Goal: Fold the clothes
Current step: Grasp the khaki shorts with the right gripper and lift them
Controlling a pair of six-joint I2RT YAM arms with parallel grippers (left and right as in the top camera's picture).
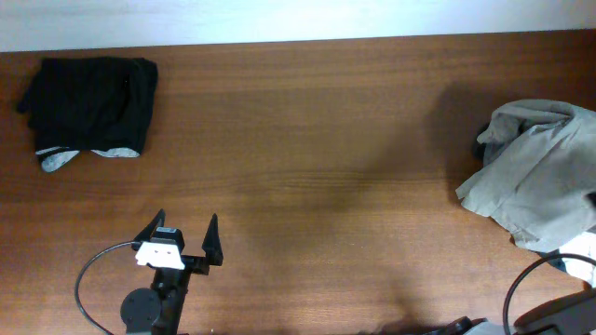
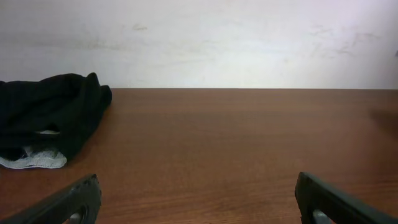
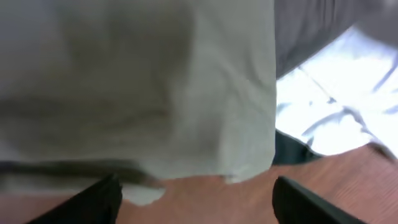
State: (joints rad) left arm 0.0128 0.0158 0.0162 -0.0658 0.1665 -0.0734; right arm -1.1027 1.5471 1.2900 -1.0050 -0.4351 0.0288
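A pale khaki-olive pair of shorts lies crumpled at the table's right edge, on top of grey, white and dark teal garments. In the right wrist view the shorts fill the frame just ahead of my open, empty right gripper, with a grey-white garment behind. The right gripper itself is hidden in the overhead view. A folded black garment with a grey-white edge lies at the far left and shows in the left wrist view. My left gripper is open and empty over bare table.
The brown wooden table runs to a white wall at the back. A black cable loops by the left arm's base, and another cable curves near the right arm at the bottom right.
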